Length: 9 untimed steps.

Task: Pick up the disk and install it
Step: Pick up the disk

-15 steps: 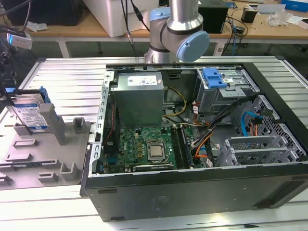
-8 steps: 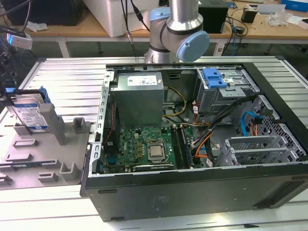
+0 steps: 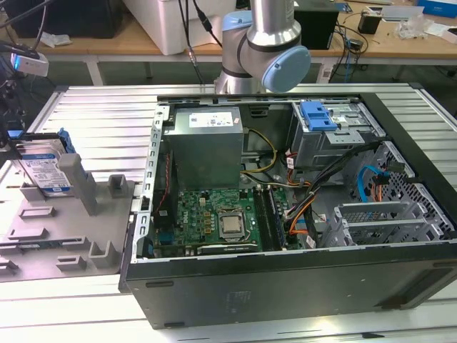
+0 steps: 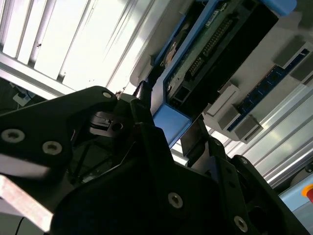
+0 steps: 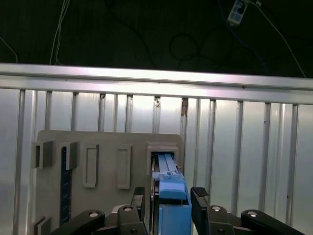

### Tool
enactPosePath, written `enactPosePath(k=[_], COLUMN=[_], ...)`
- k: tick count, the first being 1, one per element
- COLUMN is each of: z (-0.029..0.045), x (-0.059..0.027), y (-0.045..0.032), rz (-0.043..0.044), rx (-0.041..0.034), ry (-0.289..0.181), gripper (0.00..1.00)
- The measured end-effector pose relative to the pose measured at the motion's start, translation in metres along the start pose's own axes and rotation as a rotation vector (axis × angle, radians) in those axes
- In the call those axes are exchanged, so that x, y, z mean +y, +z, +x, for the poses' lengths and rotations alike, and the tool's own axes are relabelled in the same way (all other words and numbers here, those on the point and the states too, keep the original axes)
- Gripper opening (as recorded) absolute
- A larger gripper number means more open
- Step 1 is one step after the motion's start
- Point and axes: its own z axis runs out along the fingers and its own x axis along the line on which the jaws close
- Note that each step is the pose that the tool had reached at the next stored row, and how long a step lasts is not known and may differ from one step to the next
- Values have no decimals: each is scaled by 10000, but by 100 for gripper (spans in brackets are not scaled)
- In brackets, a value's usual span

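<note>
- Black fingers [image 5: 198,197] of the gripper [image 5: 168,198] sit closest to the lens in the first wrist view. They are spread apart, one on each side of the disk's blue rail. A thin dark gap shows beside one finger, so nothing is clamped.
- In that view the disk [image 5: 167,169] stands on edge in a slot of the holder [image 5: 98,147], its blue rail facing the camera.
- In the second wrist view the disk [image 4: 215,39] shows its circuit side and connector pins, and the blue rail runs down between the dark gripper parts.
- In the exterior view the disk [image 3: 44,170] is at about nine o'clock from the case, upright with its label facing outward, resting in the grey holder [image 3: 78,229].
- The holder lies flat on the ribbed metal table [image 3: 100,114], just beside the case.
- The case [image 3: 285,293] lies open on its side at the centre, with the green board [image 3: 214,221] on its floor.
- The grey power supply [image 3: 203,139] sits at about eleven o'clock inside the case.
- A bare blue bracket [image 3: 318,116] sits at about one o'clock inside the case, on the drive cage.
- The arm [image 3: 265,39] rises at twelve o'clock, beyond the case.
</note>
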Motion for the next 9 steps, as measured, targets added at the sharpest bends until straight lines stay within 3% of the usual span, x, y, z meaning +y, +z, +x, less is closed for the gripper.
enactPosePath(k=[6, 9], z=[5, 5], x=[0, 0], y=[2, 4], rz=[-1, 0], rx=[1, 0], ry=[0, 0], gripper=[50, 41])
